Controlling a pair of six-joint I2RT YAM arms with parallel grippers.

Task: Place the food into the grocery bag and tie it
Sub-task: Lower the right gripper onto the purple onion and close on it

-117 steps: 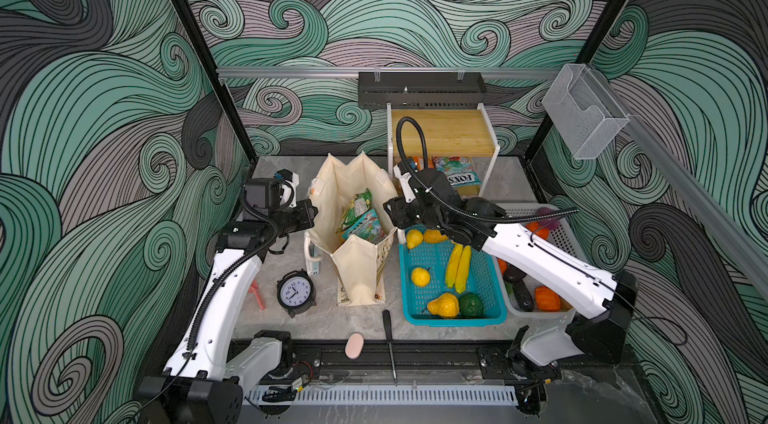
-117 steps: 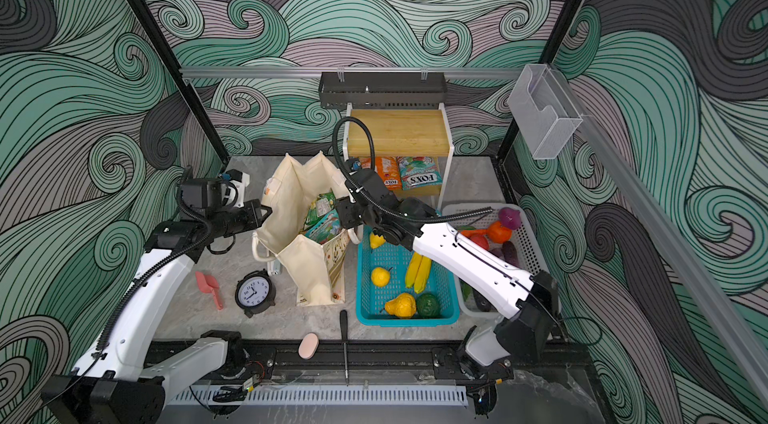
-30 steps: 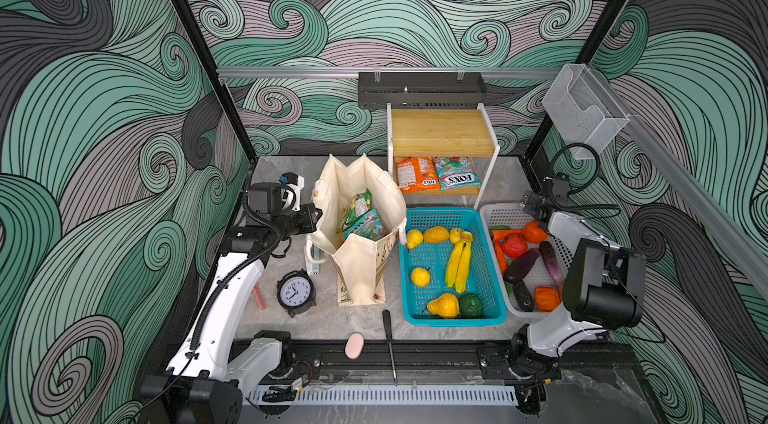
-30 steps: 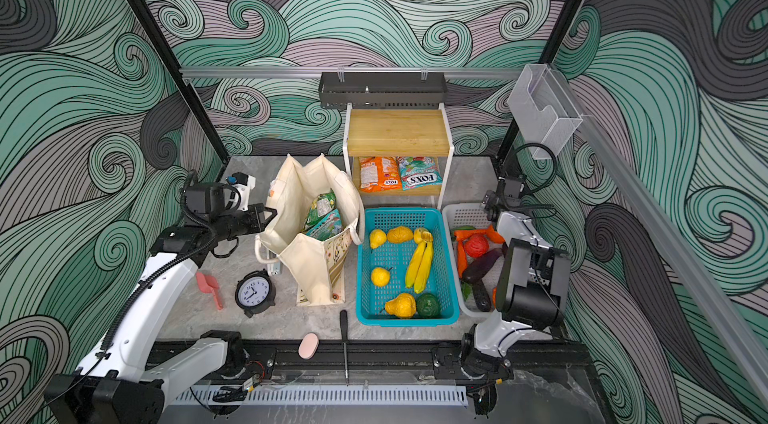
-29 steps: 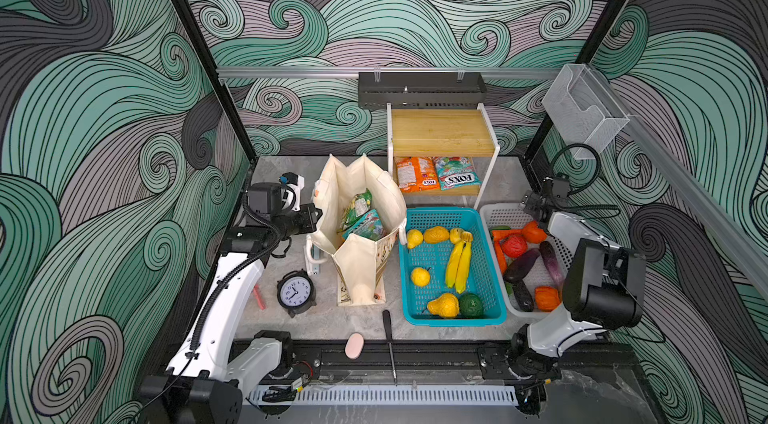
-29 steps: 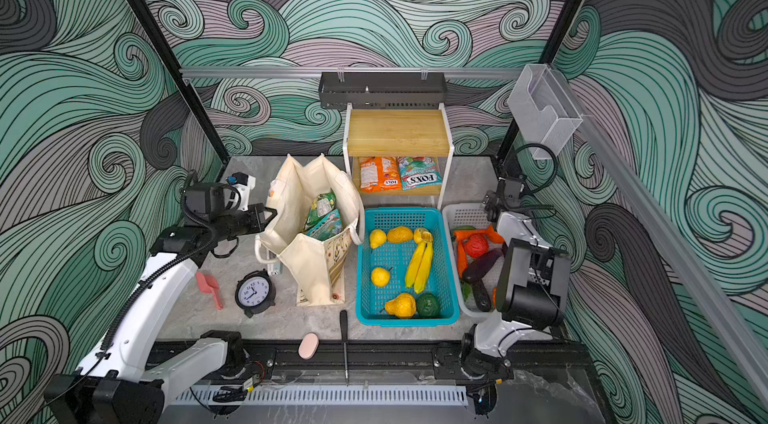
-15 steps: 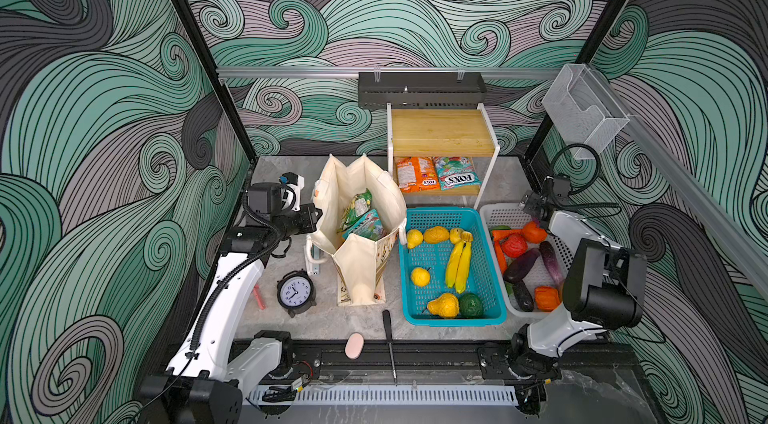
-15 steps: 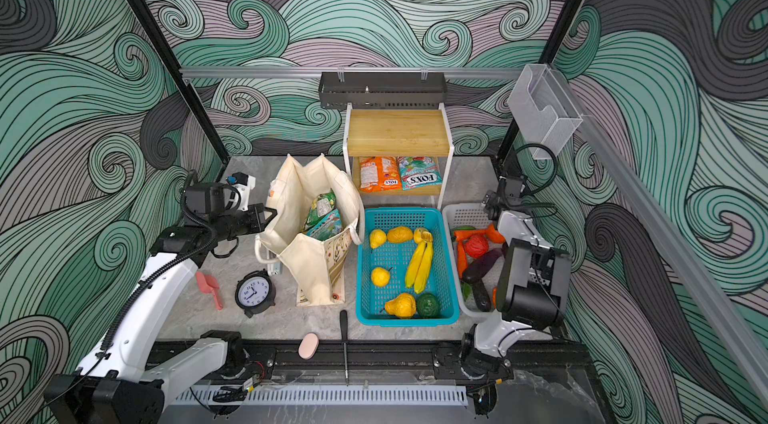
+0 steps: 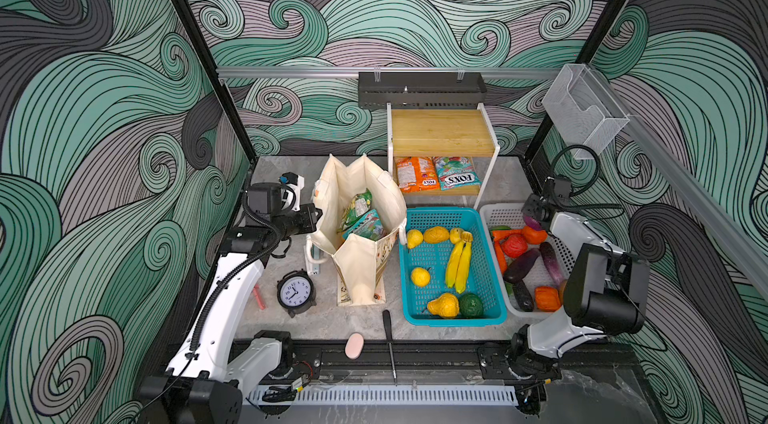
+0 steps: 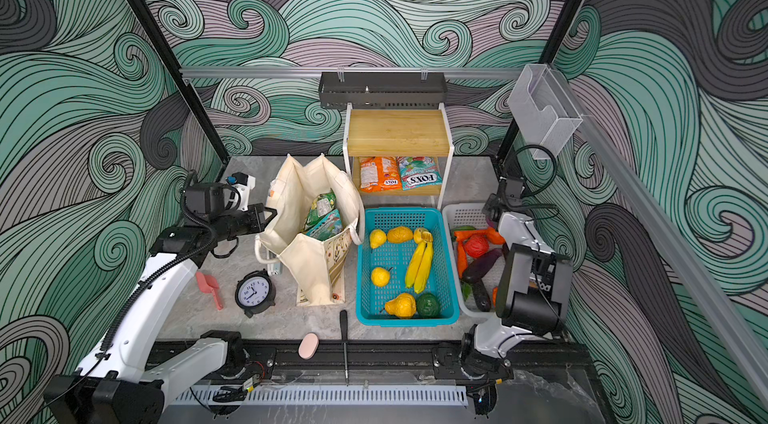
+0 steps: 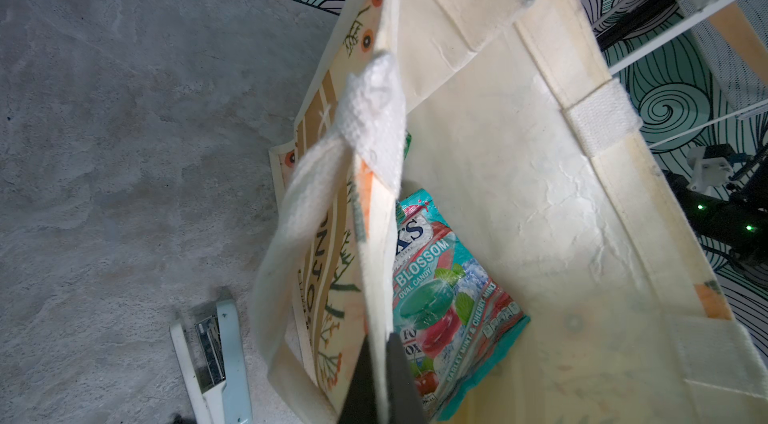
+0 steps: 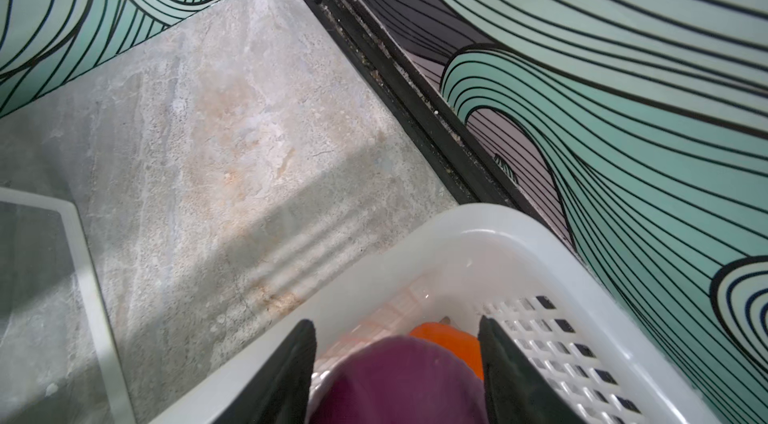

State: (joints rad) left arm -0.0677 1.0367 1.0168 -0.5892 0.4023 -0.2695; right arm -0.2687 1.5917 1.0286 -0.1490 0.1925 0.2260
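I count two glossy snack packets inside the cream canvas tote, and two more packets behind it. Right of the tote sit two plastic baskets; left of it, one black round alarm clock.

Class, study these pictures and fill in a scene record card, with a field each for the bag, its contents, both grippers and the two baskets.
grocery bag: upright, mouth open, beside the teal basket
contents: green-yellow snack packet, teal snack packet
left gripper: shut on the bag's rim
right gripper: jaws either side of the purple onion; grip not clear
white basket: holds the purple onion and other vegetables
teal basket: bananas and other fruit, not yet bagged
handles: untied
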